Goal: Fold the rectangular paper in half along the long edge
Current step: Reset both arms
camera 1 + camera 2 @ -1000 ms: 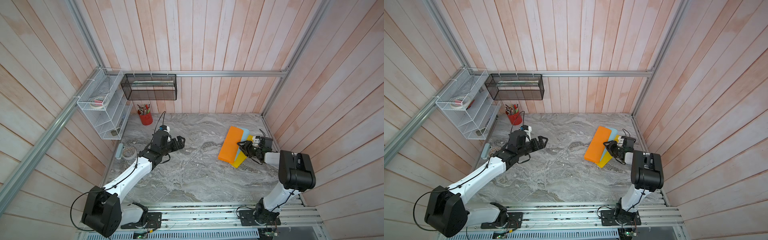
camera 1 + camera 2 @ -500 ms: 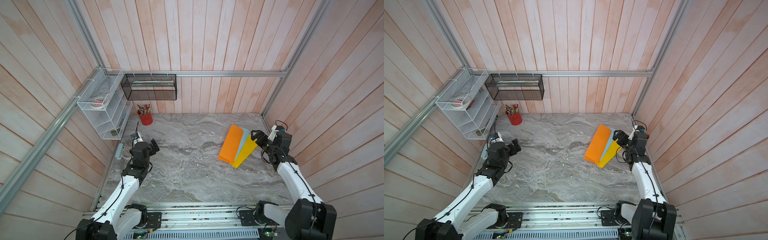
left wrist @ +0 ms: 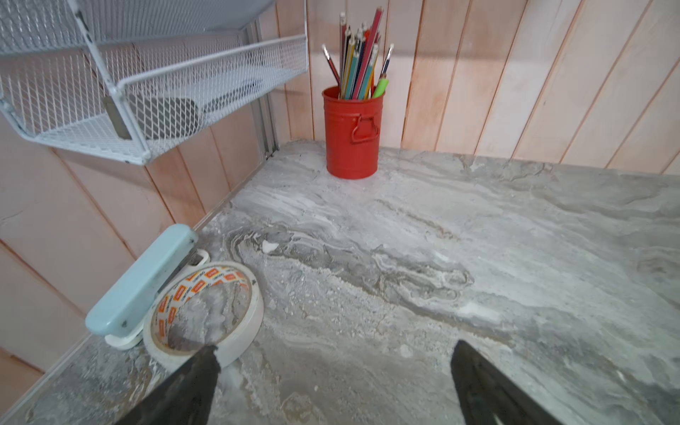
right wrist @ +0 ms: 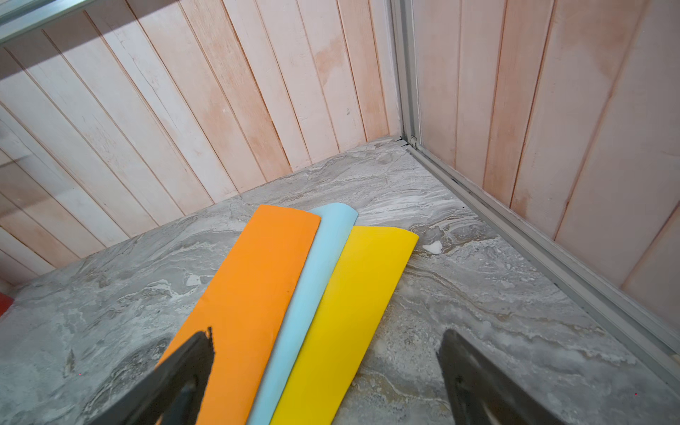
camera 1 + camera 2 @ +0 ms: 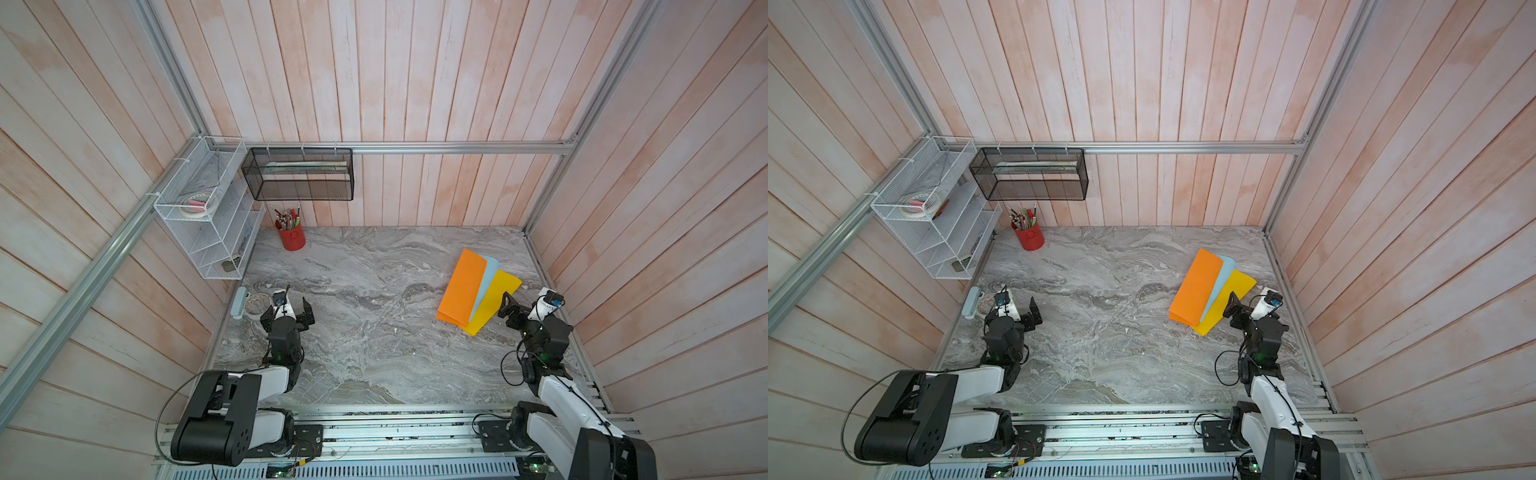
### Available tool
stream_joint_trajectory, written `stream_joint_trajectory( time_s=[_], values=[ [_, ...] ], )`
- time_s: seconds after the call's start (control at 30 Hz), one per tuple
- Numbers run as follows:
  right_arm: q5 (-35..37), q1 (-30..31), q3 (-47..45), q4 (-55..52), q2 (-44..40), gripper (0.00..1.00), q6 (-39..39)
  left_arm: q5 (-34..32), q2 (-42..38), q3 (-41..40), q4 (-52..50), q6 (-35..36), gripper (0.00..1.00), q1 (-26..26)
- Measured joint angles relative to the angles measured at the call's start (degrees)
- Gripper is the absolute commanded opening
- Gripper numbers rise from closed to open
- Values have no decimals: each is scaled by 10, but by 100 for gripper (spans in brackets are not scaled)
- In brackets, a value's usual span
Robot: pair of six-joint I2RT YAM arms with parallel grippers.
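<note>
Shelving of white wire (image 5: pixel 208 216) hangs on the left wall, with a pale blue stapler (image 3: pixel 140 283) and a tape roll (image 3: pixel 206 312) touching each other on the marble table (image 5: pixel 374 332) below it. The left gripper (image 3: pixel 336 347) hovers near the roll, jaws spread wide and empty. Farther back a red pencil cup (image 5: pixel 291 239) stands under a black mesh basket (image 5: pixel 299 174). Toward the right rear the orange paper (image 5: pixel 461 286) lies on the table, a second orange layer showing at its near end. It overlaps a light blue sheet (image 5: pixel 489 272) and a yellow sheet (image 5: pixel 494 299). The right gripper (image 4: pixel 327 338) sits just beside these sheets, jaws parted, gripping nothing
</note>
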Motion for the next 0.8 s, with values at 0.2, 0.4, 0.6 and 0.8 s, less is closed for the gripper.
stream_joint_trajectory(
  time_s=[0.2,0.4,0.6,0.8],
  values=[
    [19,0,-21,156,141,98,-26,46,109,0,142,3,100,33],
    [19,1,-27,314,248,98,-57,84,119,31,130,4,100,37],
    [17,16,-64,432,357,99,-79,96,119,46,124,4,100,40],
    [23,36,17,408,340,98,-100,100,119,46,122,5,100,40]
  ],
)
